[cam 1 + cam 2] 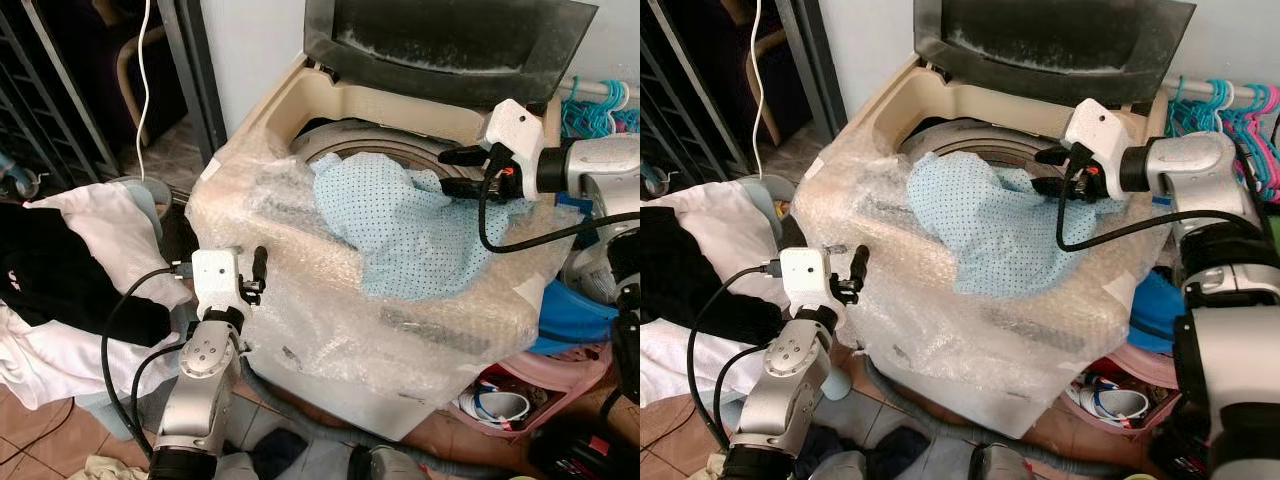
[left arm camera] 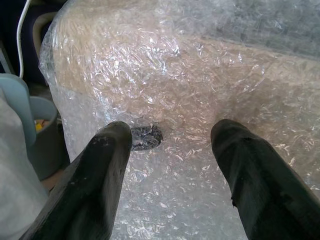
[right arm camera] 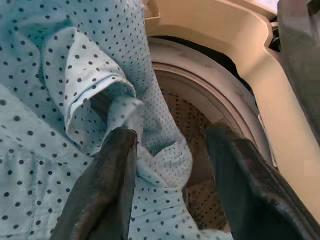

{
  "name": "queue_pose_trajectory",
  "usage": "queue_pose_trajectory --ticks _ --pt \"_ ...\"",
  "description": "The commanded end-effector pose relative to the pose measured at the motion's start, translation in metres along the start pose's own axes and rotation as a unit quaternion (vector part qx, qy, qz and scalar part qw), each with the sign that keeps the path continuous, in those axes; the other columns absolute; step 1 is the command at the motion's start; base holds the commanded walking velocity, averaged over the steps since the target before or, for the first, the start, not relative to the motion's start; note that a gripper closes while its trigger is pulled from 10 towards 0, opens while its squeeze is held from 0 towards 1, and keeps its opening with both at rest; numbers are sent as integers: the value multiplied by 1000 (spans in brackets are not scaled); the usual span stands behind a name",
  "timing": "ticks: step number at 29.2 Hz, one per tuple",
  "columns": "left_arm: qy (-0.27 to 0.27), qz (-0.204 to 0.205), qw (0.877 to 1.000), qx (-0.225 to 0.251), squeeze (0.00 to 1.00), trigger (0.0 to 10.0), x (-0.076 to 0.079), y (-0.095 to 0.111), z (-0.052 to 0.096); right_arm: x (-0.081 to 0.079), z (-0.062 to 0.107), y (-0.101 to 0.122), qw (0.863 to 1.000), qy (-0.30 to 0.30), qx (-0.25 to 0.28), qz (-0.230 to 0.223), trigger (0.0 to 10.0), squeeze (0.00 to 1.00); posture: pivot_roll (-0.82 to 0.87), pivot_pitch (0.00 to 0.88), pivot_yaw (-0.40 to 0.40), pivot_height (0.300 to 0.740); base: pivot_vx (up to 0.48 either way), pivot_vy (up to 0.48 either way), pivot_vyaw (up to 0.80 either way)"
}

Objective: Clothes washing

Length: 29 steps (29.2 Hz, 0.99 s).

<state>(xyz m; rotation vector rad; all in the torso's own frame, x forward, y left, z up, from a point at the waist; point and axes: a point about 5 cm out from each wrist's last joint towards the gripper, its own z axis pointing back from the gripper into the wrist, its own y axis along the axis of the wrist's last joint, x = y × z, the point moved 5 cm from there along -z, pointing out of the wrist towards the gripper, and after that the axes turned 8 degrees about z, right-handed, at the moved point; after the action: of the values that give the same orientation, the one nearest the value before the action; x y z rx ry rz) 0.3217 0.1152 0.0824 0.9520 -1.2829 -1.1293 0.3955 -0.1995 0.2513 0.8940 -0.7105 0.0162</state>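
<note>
Lower left of the frame, my left pincer is raised, fingers apart, against the bubble-wrapped front of the one washing machine. One blue dotted garment drapes over its rim at centre. At upper right, my right pincer reaches in level, fingers spread, touching the garment's edge.

Teal hangers hang at the upper right, a white cord dangles at upper left, and a pink basin sits at the lower right.
</note>
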Motion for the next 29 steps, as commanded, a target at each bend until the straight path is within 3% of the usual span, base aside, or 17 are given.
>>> queue_pose_trajectory --ticks 1,2,3,5,8,9,12,14,17,18,20,22,23,25,26,28,29 --pt "-8 1 1000 -7 0 10000 4 -2 0 11 4 26 999 -5 40 26 10000 1000 -47 28 1 740 0 0 0" --pt "-6 1 1000 -7 0 10000 4 -2 1 41 13 52 989 -102 103 24 10000 1000 -49 32 0 740 0 0 0" --pt "-6 1 1000 -7 0 10000 4 -2 1 41 13 52 989 -102 103 24 10000 1000 -49 32 0 740 0 0 0" --pt "-5 2 1000 -7 0 10000 3 -2 1 62 24 69 972 -178 154 8 10000 1000 -48 32 0 740 0 0 0" --pt "-4 2 1000 -7 0 10000 3 -2 1 68 31 79 960 -185 206 -38 10000 1000 -51 34 2 740 0 0 0" --pt "-4 2 1000 -7 0 10000 3 -2 1 62 34 85 958 -149 238 -67 10000 1000 -54 34 4 740 0 0 0" --pt "-6 2 1000 -7 0 10000 3 -2 0 44 33 82 965 -82 234 -81 10000 1000 -57 34 5 740 0 0 0" --pt "-8 2 1000 -8 0 10000 4 -2 -1 8 32 70 968 21 221 -113 10000 1000 -58 32 5 740 0 0 0" --pt "-8 2 1000 -8 0 10000 4 -2 -1 -5 31 63 970 52 204 -123 10000 1000 -58 32 5 740 0 0 0" --pt "-8 2 1000 -8 0 10000 4 -1 -2 -26 28 49 971 92 175 -131 10000 1000 -58 30 7 740 0 0 0" --pt "-8 2 1000 -7 0 10000 4 -1 -2 -46 23 36 970 129 150 -141 10000 1000 -58 27 9 740 0 0 0" --pt "-8 2 1000 -7 0 10000 4 -1 -2 -46 23 36 970 129 150 -141 10000 1000 -58 27 9 740 0 0 0" --pt "-9 1 1000 -7 0 10000 4 -1 -2 -63 17 26 968 158 130 -144 10000 1000 -56 25 11 740 0 0 0" --pt "-9 1 1000 -7 0 10000 4 -1 -2 -63 17 26 968 158 130 -144 10000 1000 -56 25 11 740 0 0 0" --pt "-9 0 1000 -6 0 10000 4 -1 -3 -78 7 16 967 180 109 -143 10000 1000 -56 22 12 740 0 0 0" --pt "-9 0 1000 -6 0 10000 4 -1 -3 -78 7 16 967 180 109 -143 10000 1000 -56 22 12 740 0 0 0" --pt "-10 -1 1000 -6 0 10000 4 0 -3 -93 -4 8 965 197 91 -146 10000 1000 -50 16 13 740 0 0 0"
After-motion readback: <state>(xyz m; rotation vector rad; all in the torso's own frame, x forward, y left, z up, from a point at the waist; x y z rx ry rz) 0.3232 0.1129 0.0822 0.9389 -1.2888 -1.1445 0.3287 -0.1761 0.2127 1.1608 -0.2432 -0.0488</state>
